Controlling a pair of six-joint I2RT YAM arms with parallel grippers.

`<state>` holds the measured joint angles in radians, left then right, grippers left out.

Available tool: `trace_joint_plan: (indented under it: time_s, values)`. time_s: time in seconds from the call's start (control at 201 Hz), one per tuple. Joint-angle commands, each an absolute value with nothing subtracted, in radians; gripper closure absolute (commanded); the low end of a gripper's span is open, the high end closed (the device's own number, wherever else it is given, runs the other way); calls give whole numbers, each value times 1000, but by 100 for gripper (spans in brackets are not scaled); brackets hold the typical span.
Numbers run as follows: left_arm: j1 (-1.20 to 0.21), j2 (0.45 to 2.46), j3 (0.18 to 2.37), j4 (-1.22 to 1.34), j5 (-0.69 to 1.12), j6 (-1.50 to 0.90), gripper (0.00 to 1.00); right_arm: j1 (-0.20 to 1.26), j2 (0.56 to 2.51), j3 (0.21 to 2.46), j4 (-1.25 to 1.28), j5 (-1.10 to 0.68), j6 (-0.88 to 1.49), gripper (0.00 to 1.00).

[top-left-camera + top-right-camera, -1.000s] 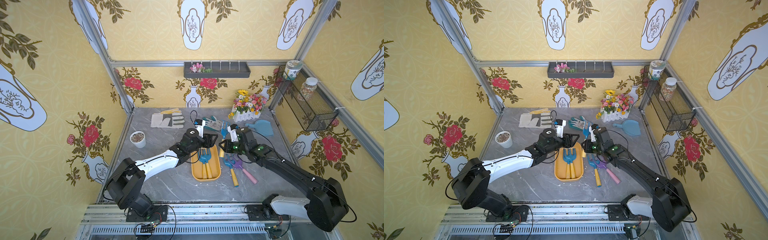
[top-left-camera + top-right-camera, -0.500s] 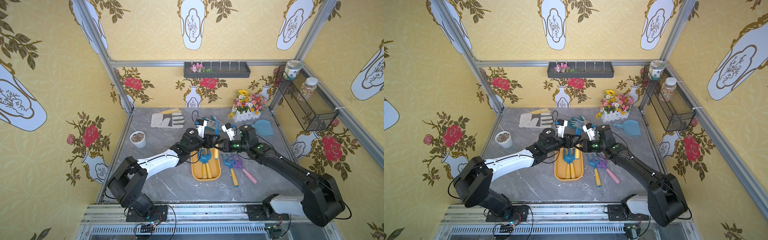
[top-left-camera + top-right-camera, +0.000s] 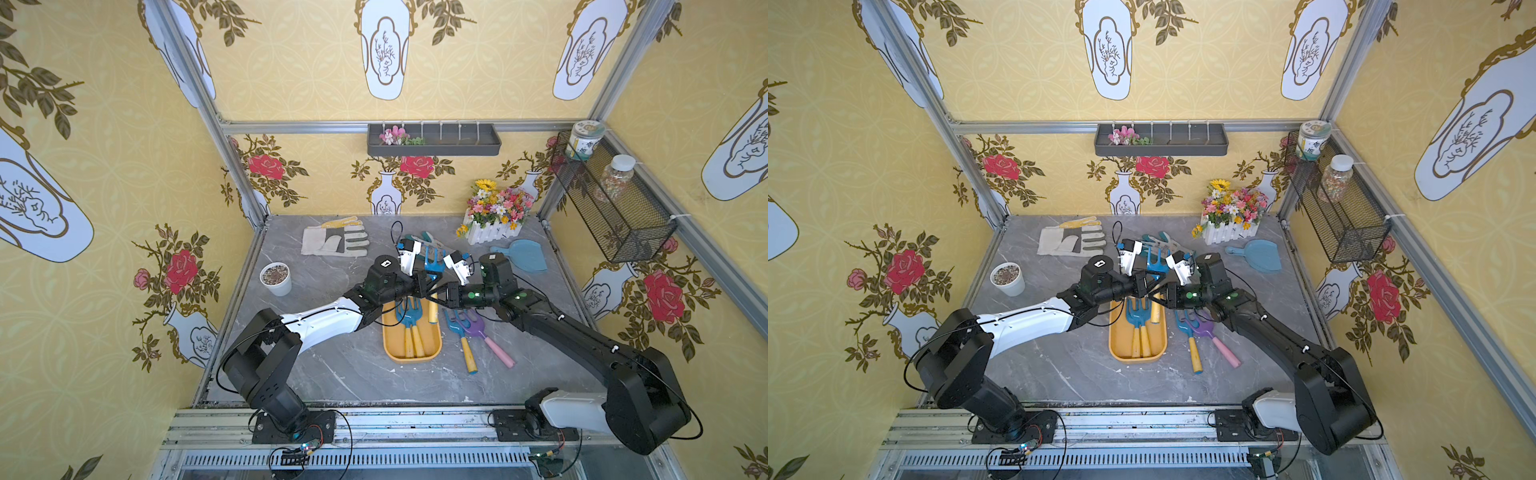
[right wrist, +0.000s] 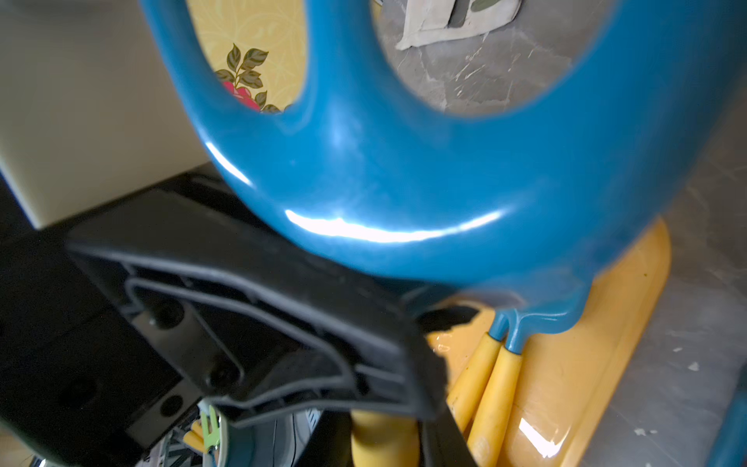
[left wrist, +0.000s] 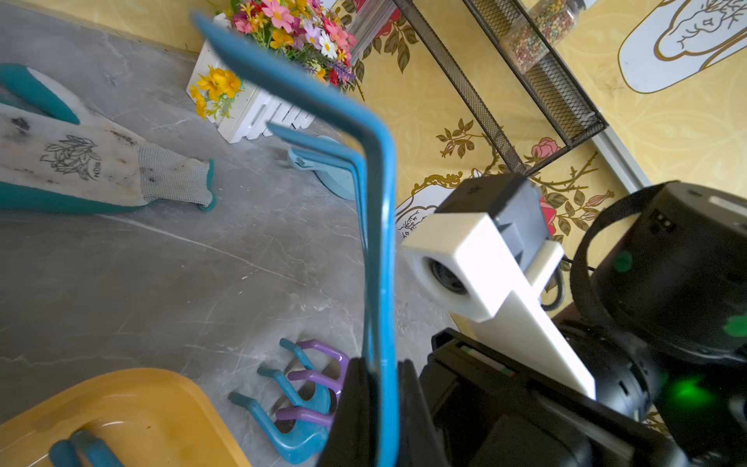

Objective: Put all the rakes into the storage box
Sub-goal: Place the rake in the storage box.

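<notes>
The rake [image 3: 432, 266] was held in the air over the far end of the storage box [image 3: 411, 358], blue head uppermost and yellow handle pointed down. Whether the handle end touched the box could not be told. The blue head was clamped by the left tool [image 5: 382, 376], and the yellow handle was gripped by the right tool [image 4: 384, 438]. Two blue, yellow-handled implements [image 3: 409, 322] were laid inside the box. A blue fork [image 3: 457, 326] and a purple fork [image 3: 478, 332] were laid on the counter [image 3: 332, 374] just beside it.
</notes>
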<state>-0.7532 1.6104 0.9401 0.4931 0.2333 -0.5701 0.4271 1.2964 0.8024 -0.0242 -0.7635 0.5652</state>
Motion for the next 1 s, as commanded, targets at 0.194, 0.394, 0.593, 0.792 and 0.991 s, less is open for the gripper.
trace_joint_plan:
  time_s: [0.194,0.394,0.593,0.792,0.991]
  values:
    - [-750,1606,907,415,180,-511,100,431,1273,816,24,-746,569,72]
    - [-749,1601,902,413,179,-513,100,431,1255,836,-46,-645,541,40]
    - [-740,1599,904,428,203,-528,100,438,1259,831,-78,-639,526,40]
    - [-729,1588,894,446,228,-552,100,479,1262,826,-123,-591,498,40]
    - [-728,1580,894,445,238,-553,100,569,1299,833,-129,-535,492,42]
